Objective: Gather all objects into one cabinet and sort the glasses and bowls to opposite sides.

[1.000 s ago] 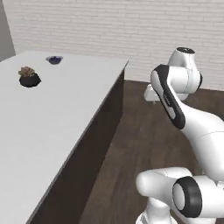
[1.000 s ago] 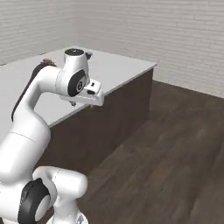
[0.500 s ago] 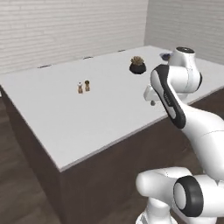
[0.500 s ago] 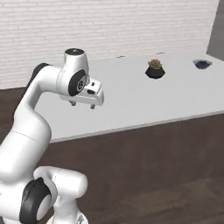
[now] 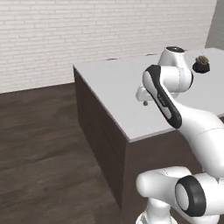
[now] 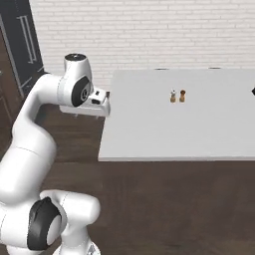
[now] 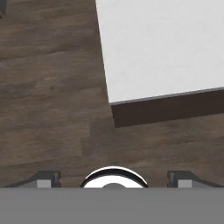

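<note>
Dark plant (image 5: 201,64) just right of arm

End effector (image 7: 113,175) fingertips barely visible

Smooth white arm (image 6: 30,144) of rounded, glossy segments, with dark grey discs at the joints (one large disc low on the base). Black band along one upper link (image 5: 164,97). White boxy hand (image 6: 92,102).
</note>
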You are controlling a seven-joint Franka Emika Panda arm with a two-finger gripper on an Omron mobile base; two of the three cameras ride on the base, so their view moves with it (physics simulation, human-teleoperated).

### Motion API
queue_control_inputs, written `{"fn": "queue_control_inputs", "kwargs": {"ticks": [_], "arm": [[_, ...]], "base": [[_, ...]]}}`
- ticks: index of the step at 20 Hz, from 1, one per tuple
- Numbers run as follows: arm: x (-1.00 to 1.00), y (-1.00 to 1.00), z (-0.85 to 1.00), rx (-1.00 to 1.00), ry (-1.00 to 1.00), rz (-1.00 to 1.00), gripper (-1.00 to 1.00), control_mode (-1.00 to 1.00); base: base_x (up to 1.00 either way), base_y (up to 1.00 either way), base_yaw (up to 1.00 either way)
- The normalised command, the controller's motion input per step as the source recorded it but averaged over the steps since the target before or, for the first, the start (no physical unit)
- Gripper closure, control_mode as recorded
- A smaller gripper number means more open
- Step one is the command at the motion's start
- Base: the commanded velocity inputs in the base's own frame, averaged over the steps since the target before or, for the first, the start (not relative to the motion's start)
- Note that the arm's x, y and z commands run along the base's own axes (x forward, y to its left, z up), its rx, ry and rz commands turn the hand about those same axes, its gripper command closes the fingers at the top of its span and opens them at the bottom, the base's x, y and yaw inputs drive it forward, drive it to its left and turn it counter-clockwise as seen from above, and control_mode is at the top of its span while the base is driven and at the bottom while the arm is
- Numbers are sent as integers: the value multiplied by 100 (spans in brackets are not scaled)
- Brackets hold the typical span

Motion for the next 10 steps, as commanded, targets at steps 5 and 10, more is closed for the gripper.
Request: {"fn": "queue_control_inputs", "kwargs": {"ticks": [5,10], "arm": [[0,0,0,0,0,0,-100,100],[0,0,0,0,0,0,-100,100]], "base": [[1,100,16],[12,100,12]]}}
